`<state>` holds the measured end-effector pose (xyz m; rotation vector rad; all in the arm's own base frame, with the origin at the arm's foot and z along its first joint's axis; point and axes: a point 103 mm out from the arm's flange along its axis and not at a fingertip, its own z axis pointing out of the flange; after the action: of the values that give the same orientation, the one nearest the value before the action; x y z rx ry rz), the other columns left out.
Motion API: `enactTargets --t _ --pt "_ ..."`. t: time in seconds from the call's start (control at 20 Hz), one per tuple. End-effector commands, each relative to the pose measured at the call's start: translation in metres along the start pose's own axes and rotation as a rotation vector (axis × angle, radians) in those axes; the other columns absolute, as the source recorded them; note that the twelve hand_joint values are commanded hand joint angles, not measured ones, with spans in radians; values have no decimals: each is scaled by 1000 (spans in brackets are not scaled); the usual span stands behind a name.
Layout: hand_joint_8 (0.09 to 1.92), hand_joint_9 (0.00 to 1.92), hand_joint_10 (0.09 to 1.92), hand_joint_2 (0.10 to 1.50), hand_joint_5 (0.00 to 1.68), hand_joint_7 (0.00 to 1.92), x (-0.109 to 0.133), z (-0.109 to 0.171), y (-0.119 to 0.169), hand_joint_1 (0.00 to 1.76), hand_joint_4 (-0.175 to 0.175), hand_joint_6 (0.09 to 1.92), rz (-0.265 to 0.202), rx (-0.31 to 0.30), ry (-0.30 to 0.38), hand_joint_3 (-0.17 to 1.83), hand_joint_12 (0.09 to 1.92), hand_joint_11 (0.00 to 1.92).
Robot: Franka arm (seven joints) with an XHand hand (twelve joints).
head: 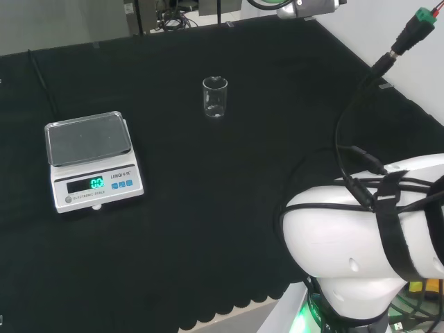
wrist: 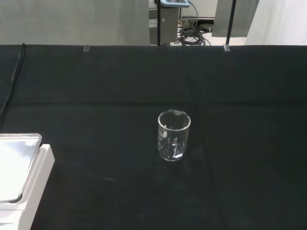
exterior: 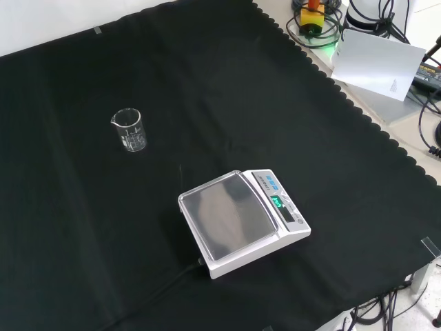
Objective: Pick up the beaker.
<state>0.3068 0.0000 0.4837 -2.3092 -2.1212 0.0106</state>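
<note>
Glass beaker (head: pixel 214 97) upright, one, mid-surface (head: pixel 208 208), one white scale (head: pixel 92 161) well apart, fingers' state cannot be told

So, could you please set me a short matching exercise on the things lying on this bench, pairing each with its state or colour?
Things:
1. beaker
2. scale
3. cloth
4. weighing pan

Descriptions:
A. black, covers the bench
B. clear glass, upright, looks empty
C. white body, green lit display
D. grey, nothing resting on it

Pairs: 1-B, 2-C, 3-A, 4-D
</note>
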Motion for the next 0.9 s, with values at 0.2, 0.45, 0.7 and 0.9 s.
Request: enactTargets --t 0.2,0.45,0.7,0.9 --pt "748 287 815 674 182 151 0 1 0 544 -9 87 2 -12 -14 291 1487 2" --pt "744 285 818 677 187 153 0 3 5 544 -10 87 9 -12 -17 290 1486 0" --pt "741 283 821 677 187 154 1 30 46 545 -10 87 2 42 -50 287 1485 0" --pt "739 282 823 678 187 154 -3 56 86 546 -10 87 -9 71 -41 286 1484 0"
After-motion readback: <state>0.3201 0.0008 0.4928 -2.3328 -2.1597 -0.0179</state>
